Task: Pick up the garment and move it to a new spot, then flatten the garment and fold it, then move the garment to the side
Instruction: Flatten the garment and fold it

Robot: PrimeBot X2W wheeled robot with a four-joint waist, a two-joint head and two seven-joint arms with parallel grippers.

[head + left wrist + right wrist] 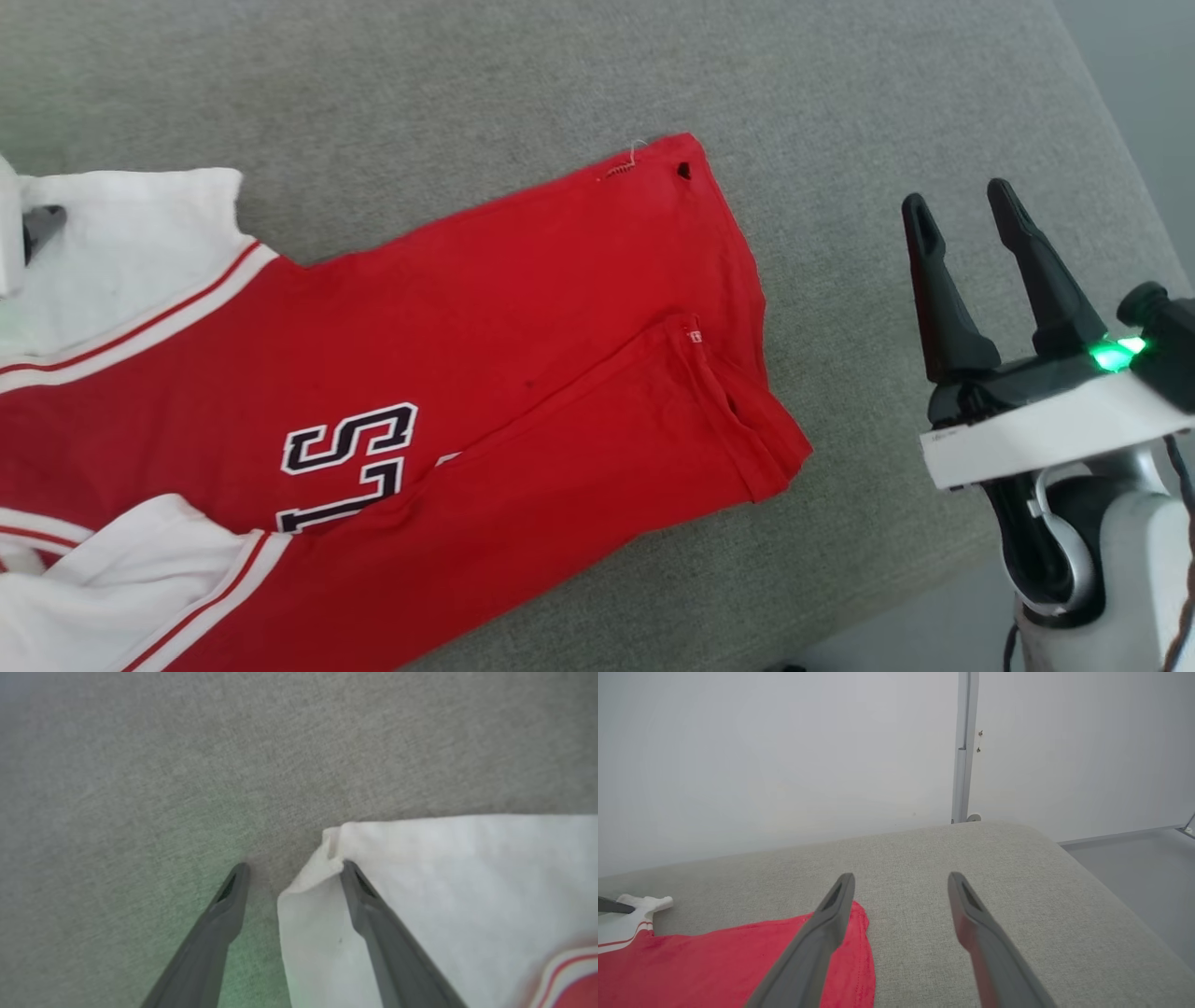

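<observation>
Garment (467,373) lies on the grey cushion (467,84), taking the head view from 6 through 9 o'clock, the hem reaching to about 1 o'clock of centre. Red body runs diagonally, and the near side is folded over on itself, half covering the black-and-white lettering (350,467). One white sleeve (131,252) with striped trim sits at 10 o'clock, the other (112,579) at 7 o'clock. There's a small hole (683,171) and a loose thread (625,163) at the far hem corner. Right gripper (958,194) is at 3 o'clock in the head view, well clear of the hem, fingers spread wide and holding nothing, green light on at its base. Its own camera shows both fingers apart above bare cushion, the red hem corner (859,933) behind the 9 o'clock finger (817,942), and a pale wall (784,742) with a vertical conduit (964,746) at 12. Left gripper (294,865) is spread wide too: its 9 o'clock finger is over bare cushion, its 3 o'clock finger (373,924) over the white sleeve corner (444,882) (can't tell if it's touching the cloth). The sleeve edge sits in the gap, not pinched.
</observation>
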